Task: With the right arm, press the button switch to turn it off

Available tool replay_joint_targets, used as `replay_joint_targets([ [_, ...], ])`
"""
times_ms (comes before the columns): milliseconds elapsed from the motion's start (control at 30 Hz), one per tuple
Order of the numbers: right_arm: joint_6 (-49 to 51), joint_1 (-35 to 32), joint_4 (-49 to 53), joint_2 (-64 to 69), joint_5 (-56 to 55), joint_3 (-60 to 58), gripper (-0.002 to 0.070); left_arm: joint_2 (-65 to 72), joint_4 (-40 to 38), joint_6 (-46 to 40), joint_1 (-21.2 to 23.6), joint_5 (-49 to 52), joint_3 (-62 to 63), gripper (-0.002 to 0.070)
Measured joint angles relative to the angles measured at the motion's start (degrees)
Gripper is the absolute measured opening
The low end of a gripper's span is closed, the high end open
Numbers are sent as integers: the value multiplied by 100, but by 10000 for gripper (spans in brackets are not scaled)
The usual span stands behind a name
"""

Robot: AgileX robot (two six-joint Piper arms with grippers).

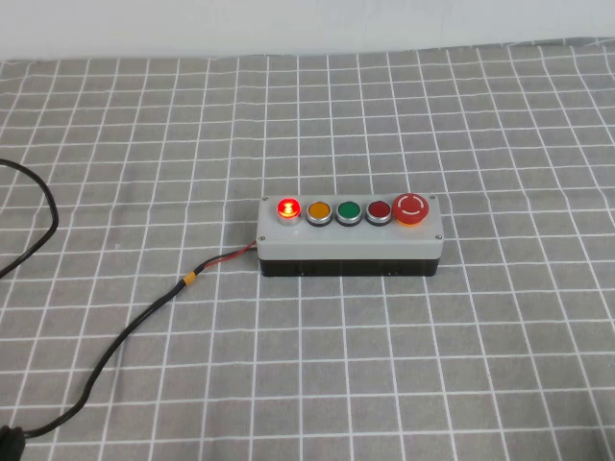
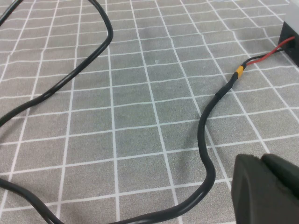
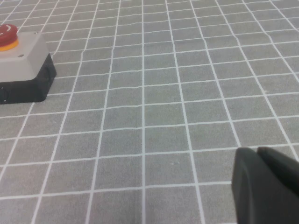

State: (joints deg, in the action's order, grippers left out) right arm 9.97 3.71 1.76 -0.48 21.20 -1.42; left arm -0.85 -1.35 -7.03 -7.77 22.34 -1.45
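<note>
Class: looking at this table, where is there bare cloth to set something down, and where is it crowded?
Bare cloth lies right of the button box, where the right gripper waits, and behind it toward the wall. The near left is crowded: the black cable snakes there past the left gripper. The lit button switch is at the box's left end.

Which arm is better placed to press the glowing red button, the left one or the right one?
Neither is clearly nearer. The button switch glows at the left end of the grey box. The left hand sees only the cable; the right hand faces the box's stop-button end. The task names right.
</note>
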Motion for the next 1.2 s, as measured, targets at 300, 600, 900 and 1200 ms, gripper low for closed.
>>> replay_joint_targets([
  [300,0,0,-10,0,0,0,-16,0,0,0,0,0,0,-4],
  [600,0,0,-20,0,-24,0,-16,0,0,0,0,0,0,-4],
  [900,0,0,-20,0,-391,0,-16,0,0,0,0,0,0,-4],
  [1200,0,0,-20,0,-2219,0,-16,0,0,0,0,0,0,-4],
])
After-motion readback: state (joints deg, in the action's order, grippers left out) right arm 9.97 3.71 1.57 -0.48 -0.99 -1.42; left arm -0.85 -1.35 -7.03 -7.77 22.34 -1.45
